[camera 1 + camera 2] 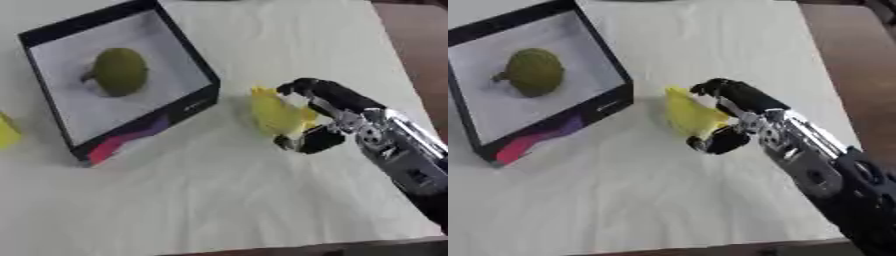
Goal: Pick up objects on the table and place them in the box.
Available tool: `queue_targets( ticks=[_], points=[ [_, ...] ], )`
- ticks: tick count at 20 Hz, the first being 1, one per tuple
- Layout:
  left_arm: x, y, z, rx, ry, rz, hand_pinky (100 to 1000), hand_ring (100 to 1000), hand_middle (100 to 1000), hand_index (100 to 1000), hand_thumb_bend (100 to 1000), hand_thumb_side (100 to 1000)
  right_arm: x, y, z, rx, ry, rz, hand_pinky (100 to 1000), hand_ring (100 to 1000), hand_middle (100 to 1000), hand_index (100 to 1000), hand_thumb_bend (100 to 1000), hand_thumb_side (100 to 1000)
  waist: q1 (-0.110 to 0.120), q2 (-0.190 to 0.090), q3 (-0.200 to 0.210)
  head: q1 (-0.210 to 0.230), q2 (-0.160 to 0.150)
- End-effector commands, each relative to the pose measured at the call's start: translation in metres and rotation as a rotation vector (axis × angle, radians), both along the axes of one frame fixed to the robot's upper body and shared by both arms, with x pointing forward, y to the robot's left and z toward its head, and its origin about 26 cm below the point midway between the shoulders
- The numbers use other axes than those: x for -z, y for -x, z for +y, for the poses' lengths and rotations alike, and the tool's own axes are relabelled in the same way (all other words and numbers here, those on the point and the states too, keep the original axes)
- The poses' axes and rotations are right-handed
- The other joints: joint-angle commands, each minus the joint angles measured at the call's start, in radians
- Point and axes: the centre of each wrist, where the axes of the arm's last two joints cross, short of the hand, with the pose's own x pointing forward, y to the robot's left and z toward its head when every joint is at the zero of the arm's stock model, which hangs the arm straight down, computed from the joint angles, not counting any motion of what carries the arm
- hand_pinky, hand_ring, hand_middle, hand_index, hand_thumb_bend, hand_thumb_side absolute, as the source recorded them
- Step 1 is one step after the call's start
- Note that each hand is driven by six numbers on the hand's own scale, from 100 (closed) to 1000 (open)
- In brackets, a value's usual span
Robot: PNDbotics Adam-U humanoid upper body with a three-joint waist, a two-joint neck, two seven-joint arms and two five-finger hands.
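At centre right of the frame the right hand has its fingers and thumb on either side of a yellow object, which is just right of the box on the cloth-covered tabletop; whether it is lifted off the cloth cannot be told. The box fills the upper left, a green fruit already inside; another yellow piece shows at the left edge. The likely risks: the yellow object slipping from the fingers in transit; it catching the box's near wall if carried low; the left hand is not visible.
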Motion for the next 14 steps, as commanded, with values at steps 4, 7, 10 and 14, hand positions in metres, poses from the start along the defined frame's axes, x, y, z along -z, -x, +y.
queue_targets(
  ticks=[4, 7, 10, 14],
  points=[
    [-0.0053, 0.0006, 0.0007, 0.0, -0.022, -0.009, 828, 724, 741, 793, 100, 748, 0.0012, -0.0059, -0.0037, 0.015, 0.028, 0.001, 927, 1000, 816, 901, 445, 313, 0.006, -0.003, 0.002, -0.006, -0.008],
    [-0.0051, 0.0004, 0.0004, 0.002, -0.022, -0.009, 828, 724, 741, 793, 100, 748, 0.0039, -0.008, -0.0044, 0.02, 0.028, 0.009, 920, 1000, 775, 892, 446, 315, 0.008, -0.002, 0.003, -0.007, -0.007],
    [-0.0045, 0.0004, 0.0007, 0.001, -0.02, -0.007, 828, 724, 741, 793, 100, 748, 0.0043, -0.0082, -0.0044, 0.024, 0.022, 0.0, 909, 991, 718, 871, 447, 323, 0.009, -0.001, 0.002, -0.007, -0.006],
    [-0.004, 0.0003, 0.0009, 0.0, -0.02, -0.006, 828, 724, 743, 793, 100, 748, 0.0025, -0.0065, -0.0035, 0.027, 0.014, -0.024, 895, 967, 666, 840, 448, 336, 0.009, -0.002, 0.001, -0.008, -0.003]
  ],
)
